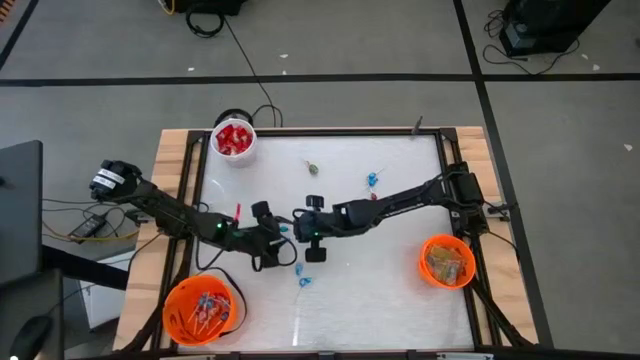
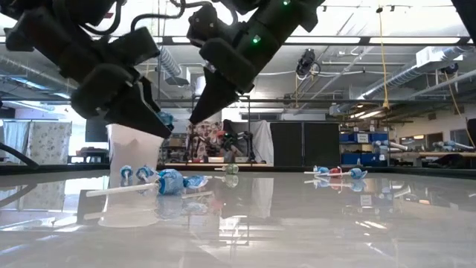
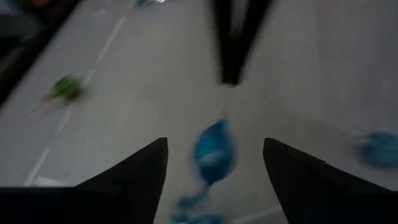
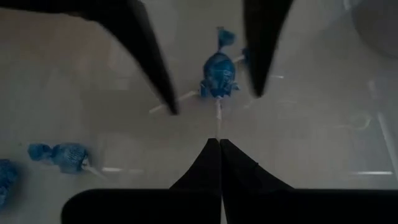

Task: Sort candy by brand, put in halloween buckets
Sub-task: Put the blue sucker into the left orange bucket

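Blue lollipop (image 4: 217, 74) hangs stick-down between spread left tool (image 4: 211, 93), stick pinched by right tool (image 4: 219, 146).

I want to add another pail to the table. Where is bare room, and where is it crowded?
Bare: the mat between the right orange pail and the stray blue lollipops. Crowded: the middle, where the open left gripper and the shut right gripper meet over a blue lollipop.

Both grippers crowd the blue lollipop (image 4: 217, 76) mid-table, seemingly leaving open tabletop (image 1: 390, 290) only around them.
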